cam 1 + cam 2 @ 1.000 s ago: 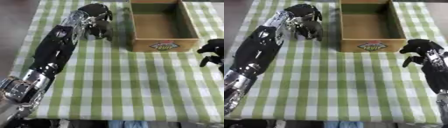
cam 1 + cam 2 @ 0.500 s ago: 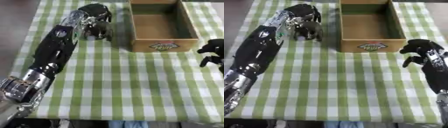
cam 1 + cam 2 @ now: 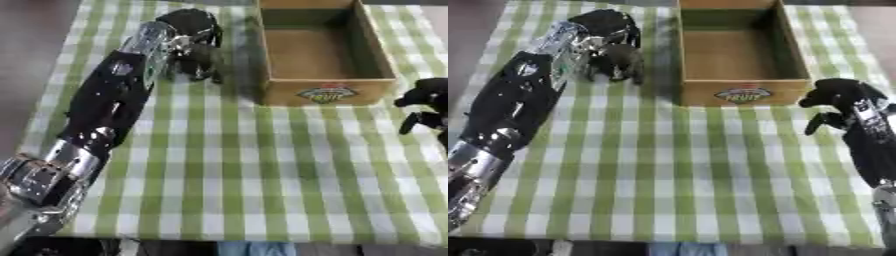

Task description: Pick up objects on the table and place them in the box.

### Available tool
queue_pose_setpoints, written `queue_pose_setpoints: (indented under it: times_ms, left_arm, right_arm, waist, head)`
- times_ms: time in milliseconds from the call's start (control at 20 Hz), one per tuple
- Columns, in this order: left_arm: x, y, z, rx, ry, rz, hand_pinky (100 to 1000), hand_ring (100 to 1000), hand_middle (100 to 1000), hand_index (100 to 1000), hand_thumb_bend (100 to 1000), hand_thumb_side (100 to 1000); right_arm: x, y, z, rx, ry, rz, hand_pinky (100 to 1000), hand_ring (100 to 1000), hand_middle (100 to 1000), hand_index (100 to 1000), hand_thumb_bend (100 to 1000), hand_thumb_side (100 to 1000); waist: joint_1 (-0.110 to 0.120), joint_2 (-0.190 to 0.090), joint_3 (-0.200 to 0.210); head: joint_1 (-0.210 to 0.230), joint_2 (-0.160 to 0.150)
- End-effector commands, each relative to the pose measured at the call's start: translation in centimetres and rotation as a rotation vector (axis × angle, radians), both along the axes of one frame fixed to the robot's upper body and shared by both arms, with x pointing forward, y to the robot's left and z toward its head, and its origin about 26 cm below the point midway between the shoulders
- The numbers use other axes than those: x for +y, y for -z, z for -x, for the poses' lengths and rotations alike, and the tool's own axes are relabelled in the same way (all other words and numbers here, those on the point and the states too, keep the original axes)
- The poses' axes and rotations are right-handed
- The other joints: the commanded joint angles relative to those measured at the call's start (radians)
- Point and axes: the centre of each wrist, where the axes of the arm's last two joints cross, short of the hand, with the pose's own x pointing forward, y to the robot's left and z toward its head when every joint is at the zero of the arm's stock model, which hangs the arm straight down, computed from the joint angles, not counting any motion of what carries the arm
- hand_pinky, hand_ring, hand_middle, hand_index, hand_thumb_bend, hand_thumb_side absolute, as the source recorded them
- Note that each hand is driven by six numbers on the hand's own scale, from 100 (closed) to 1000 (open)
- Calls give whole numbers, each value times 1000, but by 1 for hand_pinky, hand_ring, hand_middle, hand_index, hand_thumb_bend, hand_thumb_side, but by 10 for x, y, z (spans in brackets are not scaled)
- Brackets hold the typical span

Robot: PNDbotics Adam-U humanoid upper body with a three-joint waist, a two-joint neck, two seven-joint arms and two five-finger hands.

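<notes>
Little has moved since a second ago: left hand stays curled over a dark object left of the box. Right hand idles, curled, empty. If the grasp is partial, lifting could drop the object short of the box.

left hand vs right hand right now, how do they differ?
The left hand is stretched far up the green checked tablecloth, left of the brown cardboard box; the right hand sits near the box's front right corner. The left hand's fingers curl round a small dark object; the right hand's fingers are curled and hold nothing. Both are black.
</notes>
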Motion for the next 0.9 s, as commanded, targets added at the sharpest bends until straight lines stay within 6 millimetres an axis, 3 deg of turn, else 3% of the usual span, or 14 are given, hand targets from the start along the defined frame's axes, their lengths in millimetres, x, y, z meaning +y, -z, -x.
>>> queue_pose_setpoints:
  times_ms: [50,350,900]
  left_arm:
    - [6,6,0,10,-14,-28,433,273,276,498,352,100]
    - [3,-14,3,-57,14,-61,421,255,257,481,319,100]
    - [0,-69,14,-221,77,-63,403,225,223,449,319,100]
  right_arm:
    - [-3,-6,-1,-23,7,8,398,674,608,736,100,733]
    - [-4,-6,-1,-24,10,8,398,674,608,736,100,732]
    - [-5,-6,-1,-24,13,12,398,675,608,736,100,729]
  waist:
    - [-5,-13,3]
    - [-5,-14,5]
    - [-2,-18,9]
  head:
    - [-1,6]
    - [-4,2]
    - [-11,1]
